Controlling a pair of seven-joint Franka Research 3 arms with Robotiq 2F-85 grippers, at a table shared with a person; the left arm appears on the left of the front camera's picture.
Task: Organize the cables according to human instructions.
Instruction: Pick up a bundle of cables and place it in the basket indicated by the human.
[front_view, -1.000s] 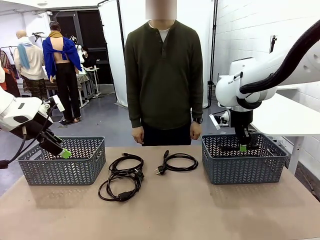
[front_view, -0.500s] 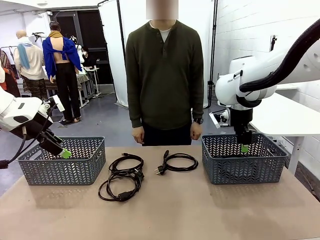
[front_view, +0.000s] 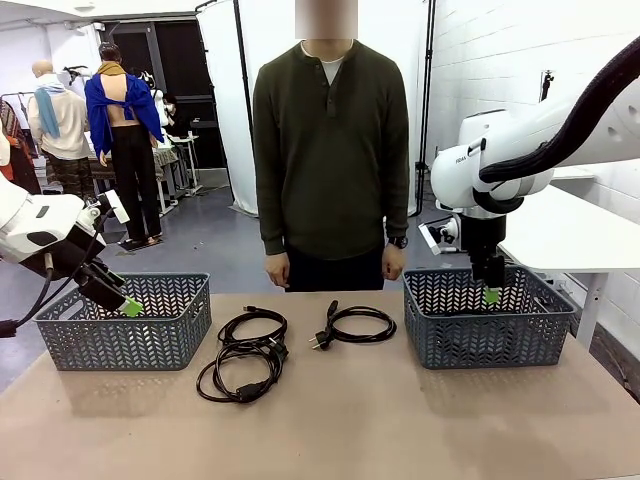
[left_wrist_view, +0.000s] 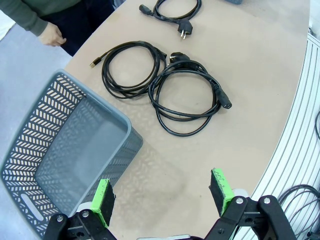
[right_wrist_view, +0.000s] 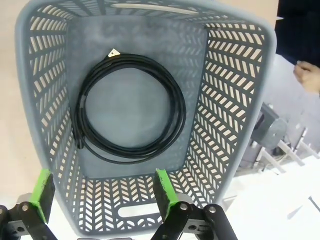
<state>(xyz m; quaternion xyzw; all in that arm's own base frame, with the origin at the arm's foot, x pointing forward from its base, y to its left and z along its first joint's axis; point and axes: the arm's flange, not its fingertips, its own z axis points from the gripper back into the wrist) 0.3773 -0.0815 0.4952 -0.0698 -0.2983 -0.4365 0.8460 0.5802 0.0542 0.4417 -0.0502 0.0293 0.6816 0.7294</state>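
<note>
Your open left pincer (left_wrist_view: 161, 192) hung nearest the left basket, the coiled thin black cables (front_view: 248, 347) seemingly to its right; right pincer (right_wrist_view: 103, 192) open too.

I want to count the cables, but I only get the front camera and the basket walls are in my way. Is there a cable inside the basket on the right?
Observer: Yes. The right wrist camera shows one black cable lying in a flat coil on the floor of the right basket.
Operator: Is the gripper there holding it?
Observer: No. The right gripper is open above the coil, its pads wide apart and touching nothing.
Operator: And the other basket?
Observer: The left wrist camera looks down into the left basket. The part of its floor that shows is bare, and the left gripper is open too.
</note>
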